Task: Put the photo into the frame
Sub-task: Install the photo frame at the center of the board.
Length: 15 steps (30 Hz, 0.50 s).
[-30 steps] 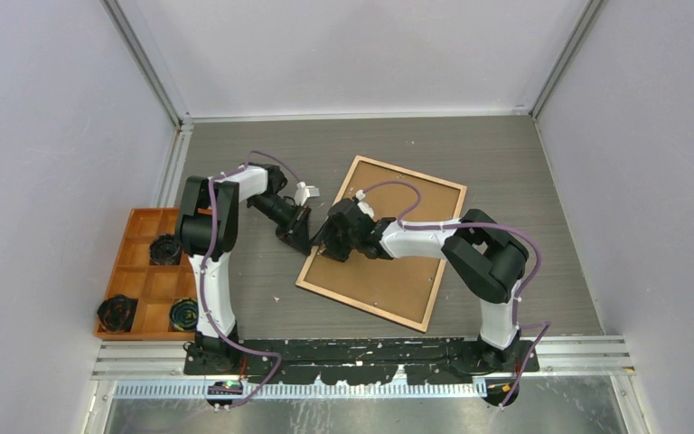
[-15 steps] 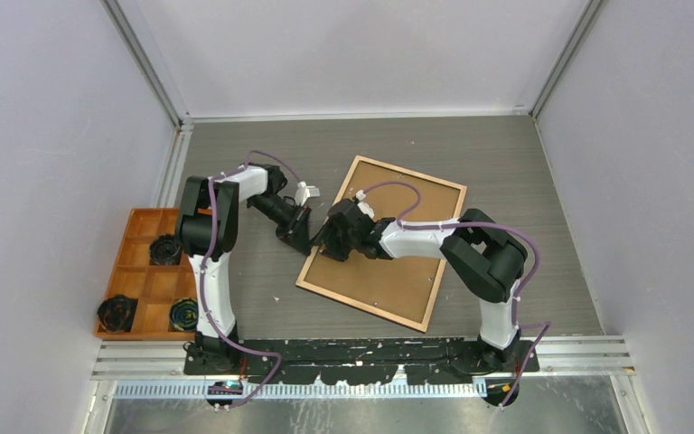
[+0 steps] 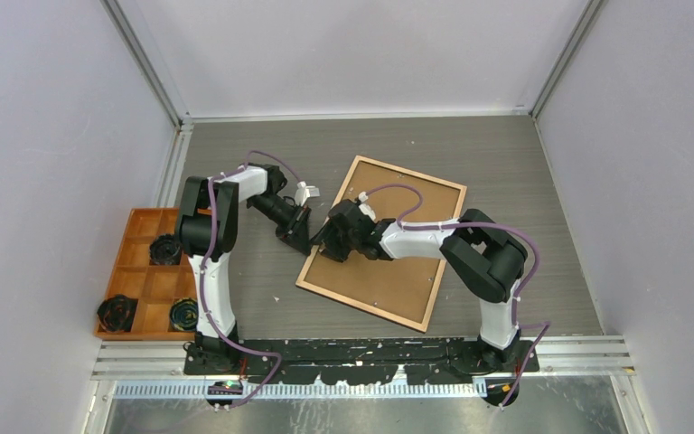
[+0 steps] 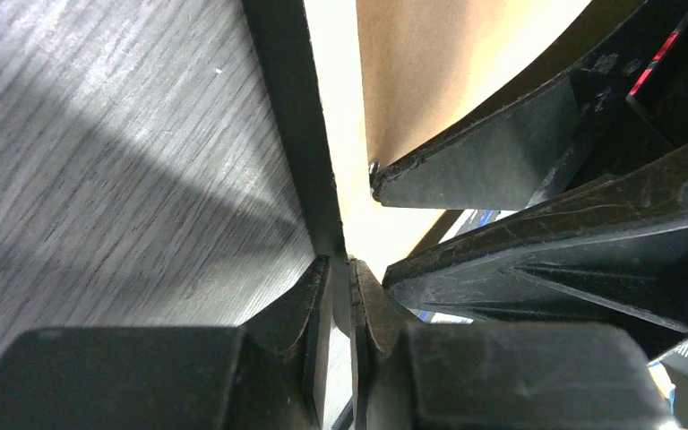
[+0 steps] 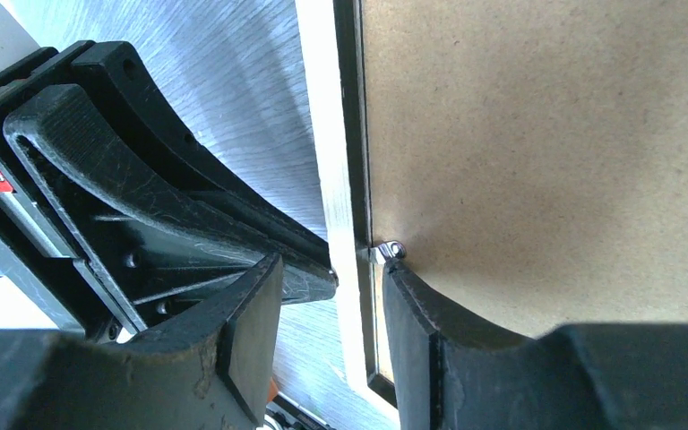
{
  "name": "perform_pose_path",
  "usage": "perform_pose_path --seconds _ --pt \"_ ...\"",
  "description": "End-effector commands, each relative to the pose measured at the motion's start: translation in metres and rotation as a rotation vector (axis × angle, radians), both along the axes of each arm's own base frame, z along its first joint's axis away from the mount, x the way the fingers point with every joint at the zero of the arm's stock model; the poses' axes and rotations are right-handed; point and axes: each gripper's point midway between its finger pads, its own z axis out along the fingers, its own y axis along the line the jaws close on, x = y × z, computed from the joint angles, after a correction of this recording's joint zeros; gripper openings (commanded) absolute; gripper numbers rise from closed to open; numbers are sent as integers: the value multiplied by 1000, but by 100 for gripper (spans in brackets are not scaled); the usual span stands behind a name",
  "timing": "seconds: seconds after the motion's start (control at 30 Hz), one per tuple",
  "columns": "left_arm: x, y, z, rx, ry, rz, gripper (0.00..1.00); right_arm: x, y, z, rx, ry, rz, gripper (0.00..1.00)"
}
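Observation:
The frame (image 3: 361,308) lies back-up and askew on the table, its light rail round a plain brown backing board (image 3: 389,280). The photo is hidden. My left gripper (image 4: 340,269) is shut on the frame's left rail (image 4: 333,134), pinching its thin edge; in the top view this gripper (image 3: 305,237) sits at the frame's left side. My right gripper (image 5: 331,278) stands open astride the same rail (image 5: 322,134), one finger over the table, the other over the board (image 5: 546,152). That inner fingertip touches a small metal tab (image 5: 387,251).
An orange compartment tray (image 3: 135,291) with black round parts sits at the table's left edge, beside the left arm's base. Grey walls close in the table on three sides. The two grippers nearly touch each other at the frame's left rail.

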Motion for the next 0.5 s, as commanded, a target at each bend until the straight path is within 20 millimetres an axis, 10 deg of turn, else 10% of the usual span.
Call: perform_pose_path --seconds 0.0,0.47 --pt "-5 4 -1 29 -51 -56 13 10 -15 -14 -62 -15 -73 49" --pt "-7 4 -2 26 -50 -64 13 18 -23 -15 -78 -40 -100 42"
